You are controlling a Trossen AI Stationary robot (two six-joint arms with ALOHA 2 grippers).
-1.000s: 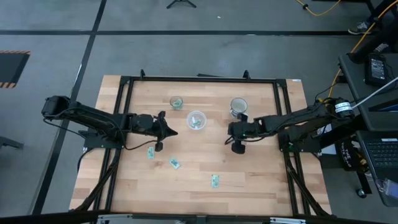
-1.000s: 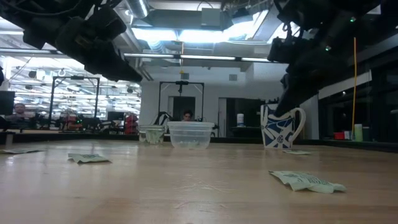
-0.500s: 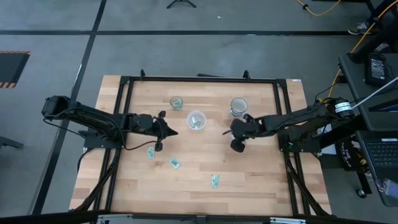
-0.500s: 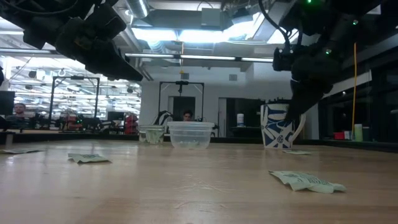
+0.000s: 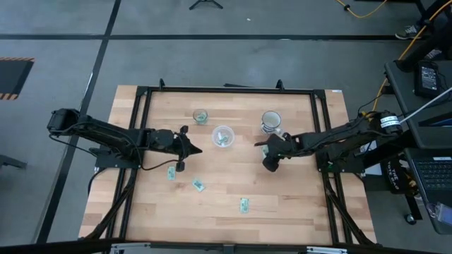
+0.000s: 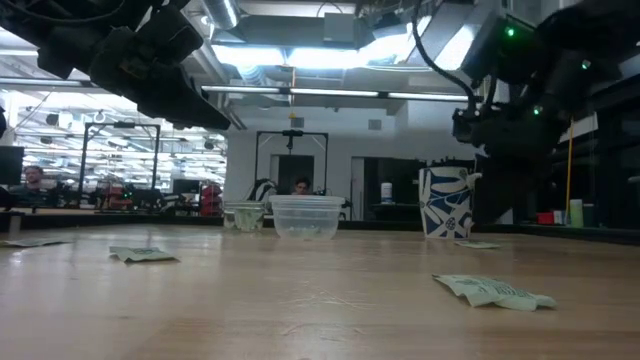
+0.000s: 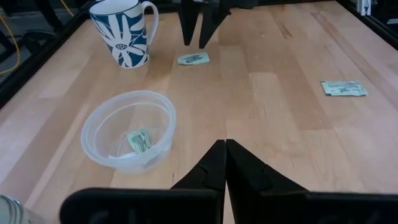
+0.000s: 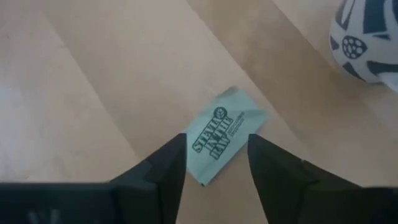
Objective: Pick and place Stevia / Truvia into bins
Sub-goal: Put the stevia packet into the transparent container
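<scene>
Dark right claw (image 8: pixel 211 163) has spread wide over a Stevia sachet (image 8: pixel 225 134)

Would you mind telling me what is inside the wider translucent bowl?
The translucent bowl holds one pale green sachet, lying on its floor near the wall. A white piece also shows beside it; the sachet's printed face is unreadable.

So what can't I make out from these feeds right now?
- Small clear cup: contents too small in the high view, cut off at the left wrist view's edge.
- Pale green sachet between the right claw's open fingers: contact unclear.
</scene>
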